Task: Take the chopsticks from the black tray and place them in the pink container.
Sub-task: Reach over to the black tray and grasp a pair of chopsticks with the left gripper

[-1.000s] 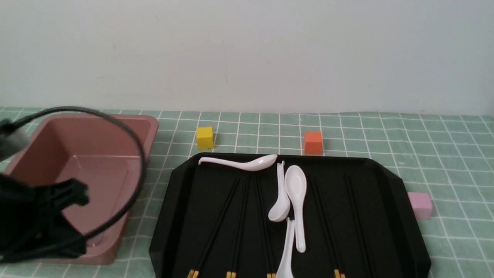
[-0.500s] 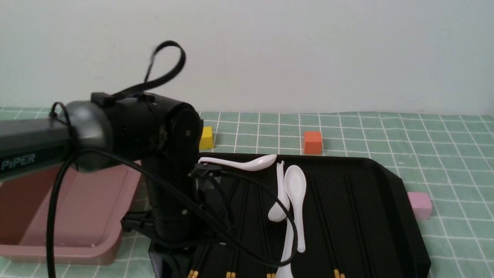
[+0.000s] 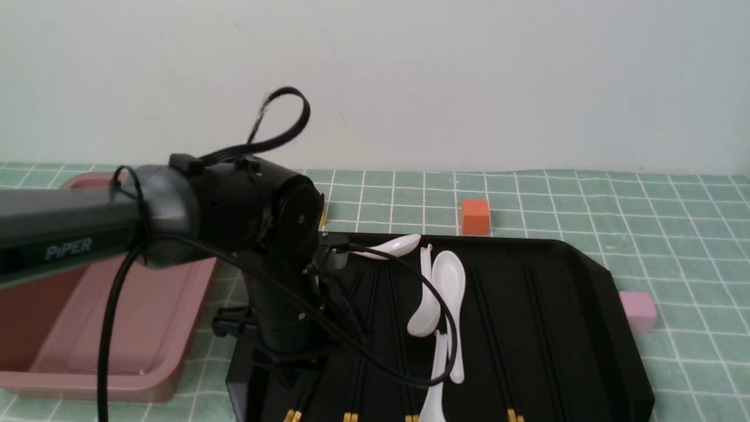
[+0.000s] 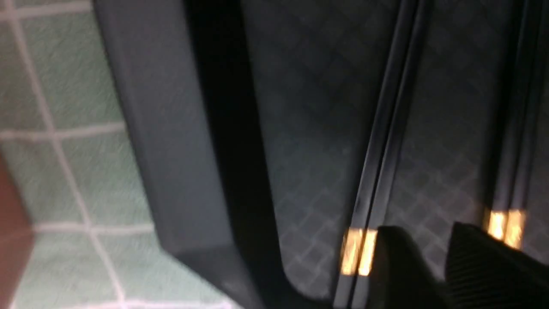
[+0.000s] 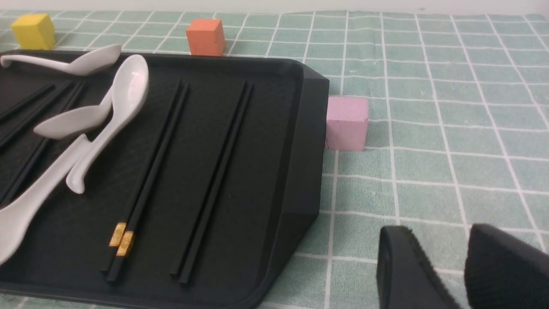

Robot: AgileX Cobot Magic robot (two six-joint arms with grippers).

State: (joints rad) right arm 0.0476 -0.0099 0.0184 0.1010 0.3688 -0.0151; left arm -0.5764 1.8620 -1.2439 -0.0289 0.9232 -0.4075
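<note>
- Container [image 3: 135, 384]: a deep dusty-pink tub at the tray's 9 o'clock, with no sticks visible inside.
- Left arm [image 3: 222, 211]: reaches across the container to the tray's 7 o'clock corner, wrist pointing down.
- Left gripper [image 4: 431, 249]: low over that corner, with its tips just beside the gold end of the outermost pair. The jaws are narrow, with a slim gap and nothing in it.
- Tray [image 3: 586, 351]: glossy black, with cut-off corners and a low rim.
- Chopsticks [image 3: 495, 334]: thin black sticks in pairs, lying on the tray and running roughly 12 to 6. The short gold bands are at the 6 o'clock ends.
- Spoons [image 3: 450, 287]: white, clustered mid-tray, with one along the 12 o'clock rim.
- Orange cube [image 3: 475, 215]: on the cloth at the tray's 12 o'clock.
- Pink cube [image 3: 637, 310]: just beside the tray at 3 o'clock.
- Right gripper [image 5: 446, 249]: over the cloth near the tray's 4 o'clock corner, jaws narrow and holding nothing.
</note>
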